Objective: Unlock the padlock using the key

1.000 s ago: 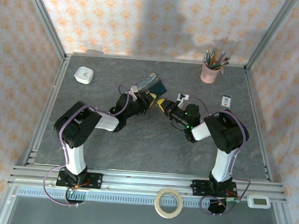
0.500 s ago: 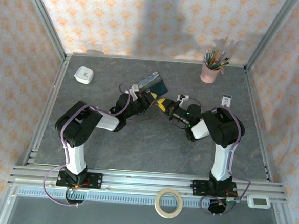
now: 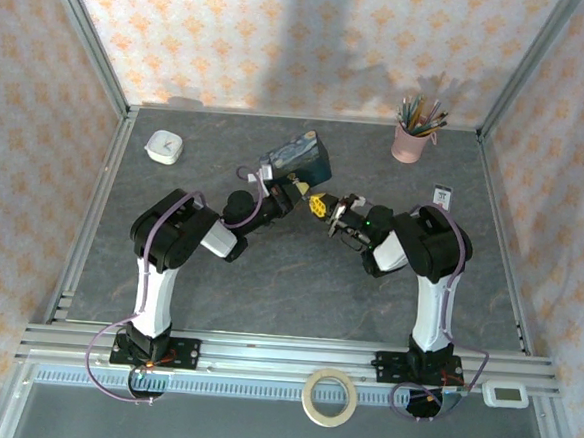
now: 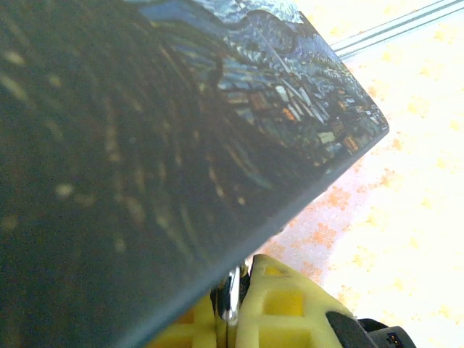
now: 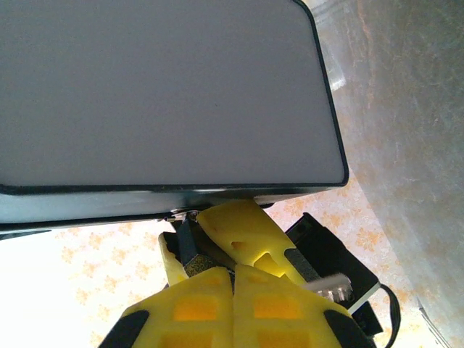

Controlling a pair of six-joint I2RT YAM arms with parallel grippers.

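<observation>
The left claw (image 4: 232, 315) is pinched on the padlock (image 5: 190, 252), a small dark piece right under the lower edge of the blue box (image 3: 298, 156). The right claw (image 5: 232, 304), fingers pressed together, sits just below that same edge, nearly touching the left claw.

Left wrist view: the blue box (image 4: 145, 145) is blurred and cut off at the top, left and bottom edges. The left gripper (image 4: 230, 312) is cut off at the bottom edge, and the metal sliver (image 4: 230, 290) between its fingers is unidentifiable. Right wrist view: the right gripper (image 5: 233, 290) is cut off below. The small dark part (image 5: 187, 246) is partly hidden, identity undetermined.
</observation>
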